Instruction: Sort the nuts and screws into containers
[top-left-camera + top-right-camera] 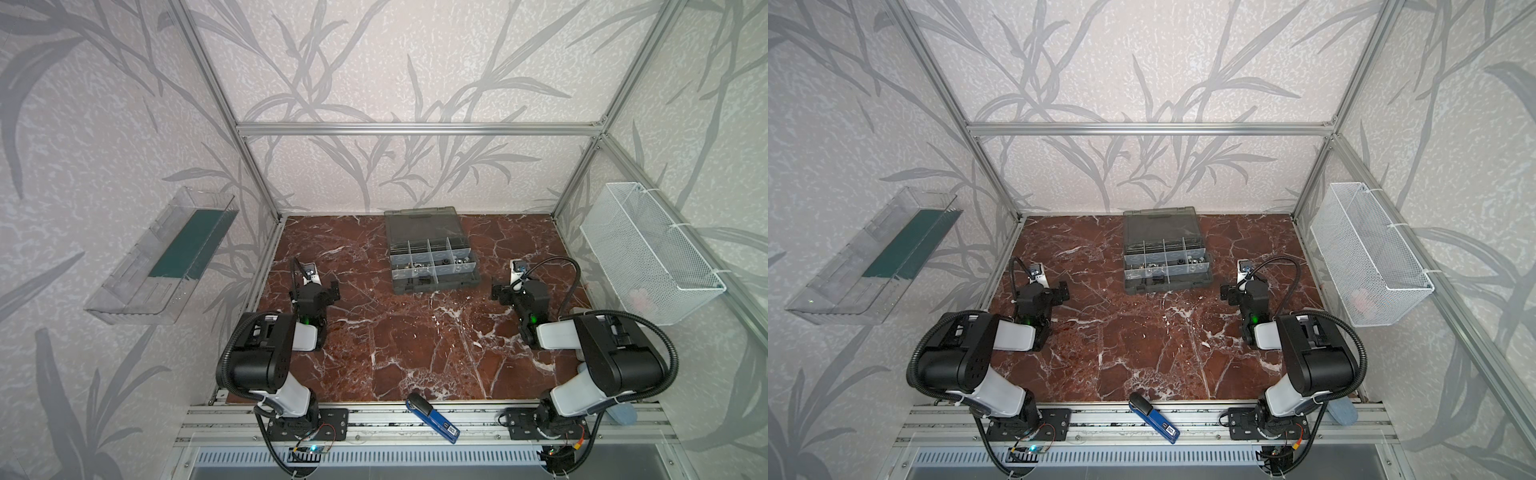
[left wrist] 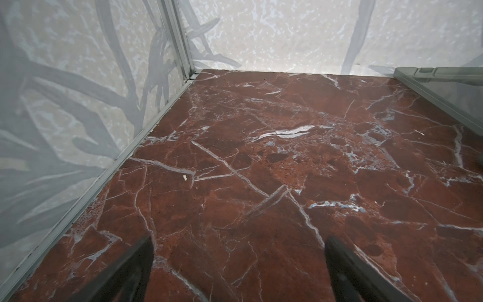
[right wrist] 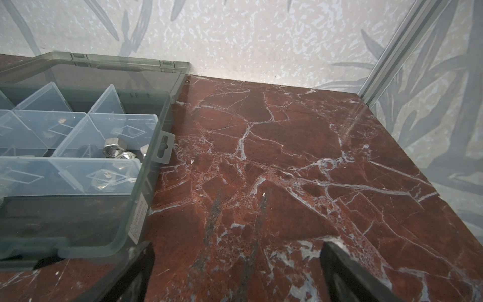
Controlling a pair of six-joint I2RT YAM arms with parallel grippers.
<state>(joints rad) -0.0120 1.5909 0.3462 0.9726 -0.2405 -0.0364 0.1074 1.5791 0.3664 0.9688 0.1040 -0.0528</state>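
L to R: clear tray (image 1: 162,257) hung on L wall. L pincer (image 2: 237,245) was spread wide, gripping nothing, over the bare marble surface (image 1: 415,345). Grey case (image 1: 419,222), lid back, sat rear-centre; its cells (image 1: 430,257) had pale dividers. Shiny nuts (image 3: 115,150) lay in cells by its R edge; screws too small to tell. R pincer (image 3: 236,247), equally wide and empty, was beside the case. Wire basket (image 1: 648,253) hung on R wall.

Red-brown, white-veined table (image 1: 415,332); pale translucent containers (image 3: 47,123); shiny silver nuts (image 3: 115,150).
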